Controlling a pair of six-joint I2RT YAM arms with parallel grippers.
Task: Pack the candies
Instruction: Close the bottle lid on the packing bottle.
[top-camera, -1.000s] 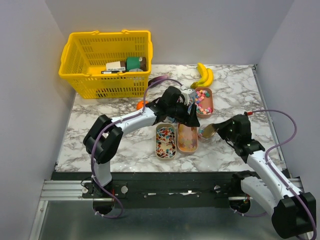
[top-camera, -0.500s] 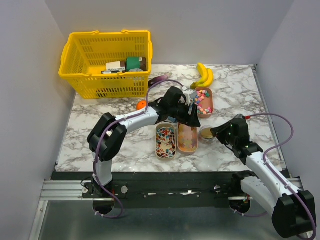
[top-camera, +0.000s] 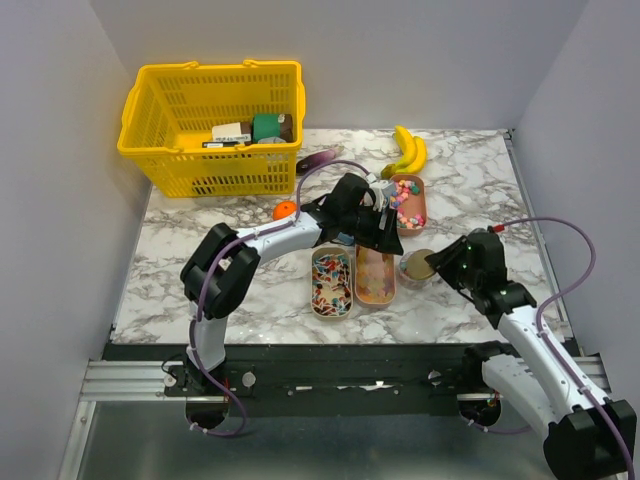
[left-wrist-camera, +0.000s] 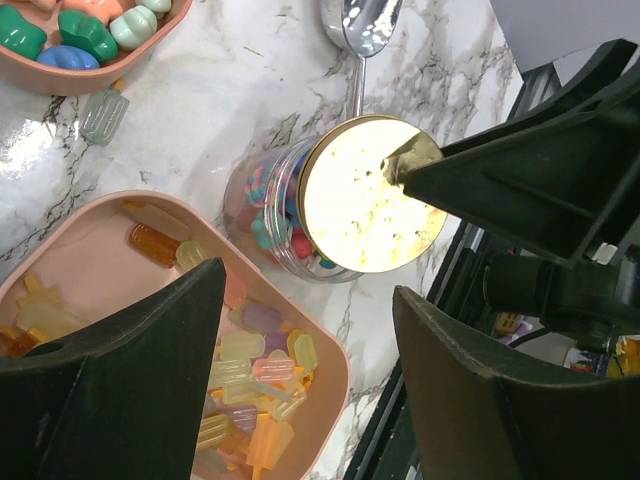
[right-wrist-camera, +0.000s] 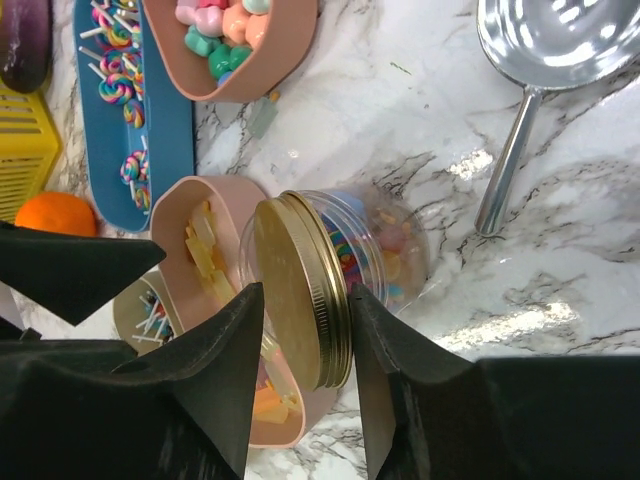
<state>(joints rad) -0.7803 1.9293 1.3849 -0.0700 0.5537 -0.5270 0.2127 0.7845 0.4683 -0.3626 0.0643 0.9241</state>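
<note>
Right wrist view: your right claw (right-wrist-camera: 305, 300) is opening around the round gold metal lid (right-wrist-camera: 298, 265), which stands edge-on between its two black fingers. Directly past the fingertips sits the clear glass jar (right-wrist-camera: 390, 250), with mixed pink, blue and green candies (right-wrist-camera: 345, 255) inside it. The lid is at the jar's mouth, but you cannot tell whether it is seated or only held against the rim. Farther out from this claw, up and to the right, the shiny steel scoop (right-wrist-camera: 555, 45) lies on the marble, apart from the jar. Up and left of the claw is a pink oval tray (right-wrist-camera: 235, 97) of chunky candies, with a long blue tray (right-wrist-camera: 165, 130) of swirl lollipops beside it. Just left of the claw's fingers a second pink tray (right-wrist-camera: 160, 230) holds pale yellow pieces and lies close against the jar. The orange fruit (right-wrist-camera: 60, 215) is far to the claw's left.

In the left wrist view, your left claw (left-wrist-camera: 308, 300) is spread wide with nothing between its fingers. It hangs over the second pink tray, the jar and lid just ahead of its fingertips.

From the top, the yellow plastic basket (top-camera: 210, 170) is well beyond the left claw, to its left, and the yellow bananas (top-camera: 410, 150) are beyond it.
</note>
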